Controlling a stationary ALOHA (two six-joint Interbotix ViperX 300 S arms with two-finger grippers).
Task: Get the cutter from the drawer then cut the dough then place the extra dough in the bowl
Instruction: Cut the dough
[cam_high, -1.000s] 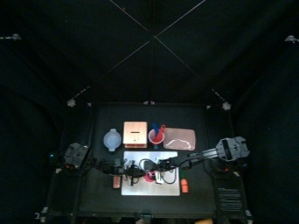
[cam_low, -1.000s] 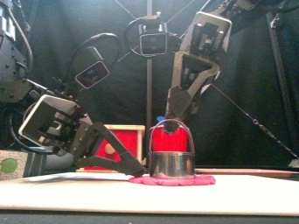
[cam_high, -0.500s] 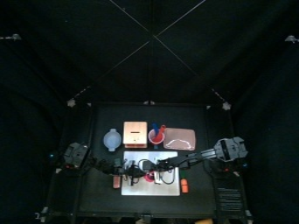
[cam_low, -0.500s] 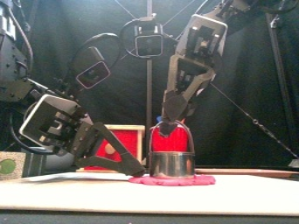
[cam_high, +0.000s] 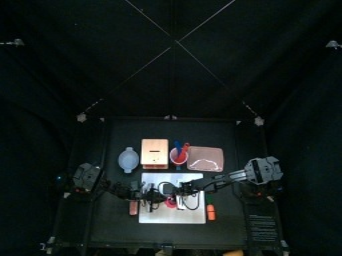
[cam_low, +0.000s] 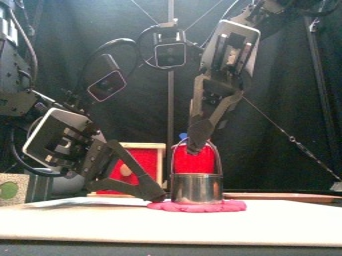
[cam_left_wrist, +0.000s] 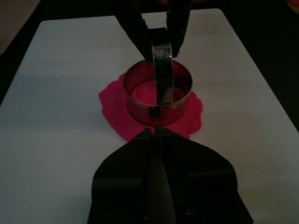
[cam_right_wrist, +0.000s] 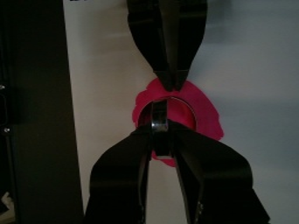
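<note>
Found the cutter (cam_low: 197, 188) standing upright on the dough (cam_left_wrist: 114, 109), round metal wall set down in the middle of the flat pink-red disc, a ragged margin of dough showing all round the cutter. Saw the white cutting board (cam_left_wrist: 65, 79) lying under cutter and dough alike, flat on the black bench (cam_high: 120, 130).

Noted the right gripper (cam_low: 198, 136) directly above the cutter, arm slanted down from the cutter's right, jaws clamped together on the top of the cutter's wire handle. Noted the left gripper (cam_left_wrist: 156, 143) low at the cutter's left side, arm slanted down from that side, jaws closed with a little dough between them, tips resting on the dough's margin just beside the cutter's wall. Could not tell whether those tips touched the cutter itself or only the dough.

Made out four more things behind the cutter, all off the board and well apart from it. Placed the red cup (cam_high: 179, 153) straight behind the cutter, red side showing through the arch of the handle in the front view, a blue toy knife sticking up from it. Placed the pale wooden box (cam_high: 155, 152) behind and to the cutter's left, red drawer front turned toward the cutter. Placed the blue-grey bowl (cam_high: 128, 159) farther to the cutter's left, just beside the box. Placed the pink tray (cam_high: 205, 157) behind and to the cutter's right, just beside the cup.
</note>
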